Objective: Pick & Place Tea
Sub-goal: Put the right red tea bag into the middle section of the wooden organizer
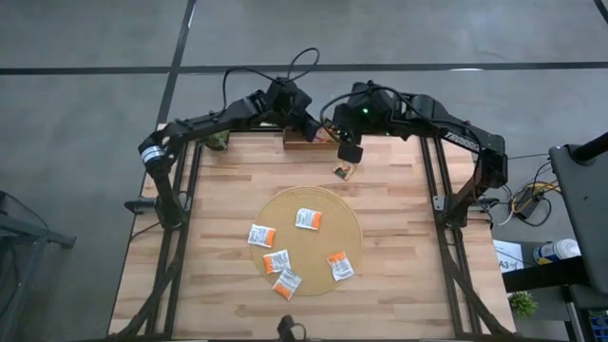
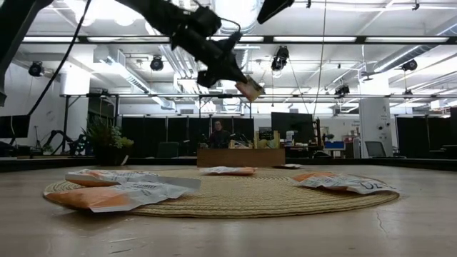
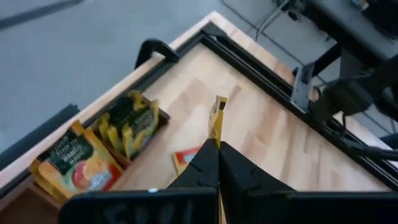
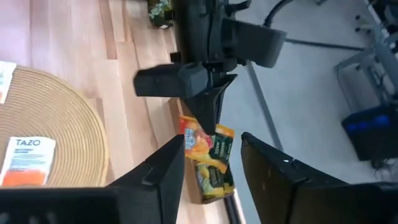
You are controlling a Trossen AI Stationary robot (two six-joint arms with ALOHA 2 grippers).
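On my feed, the left hand pinches one tea sachet above the pale wooden bench — the right hand spread beside it. Five sachets lie on the round woven mat; a brightly lit hall behind.

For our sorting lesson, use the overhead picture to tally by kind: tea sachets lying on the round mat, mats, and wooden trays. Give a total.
Tea sachets on the mat: 5
Round mat: 1
Wooden tray: 1
Total: 7
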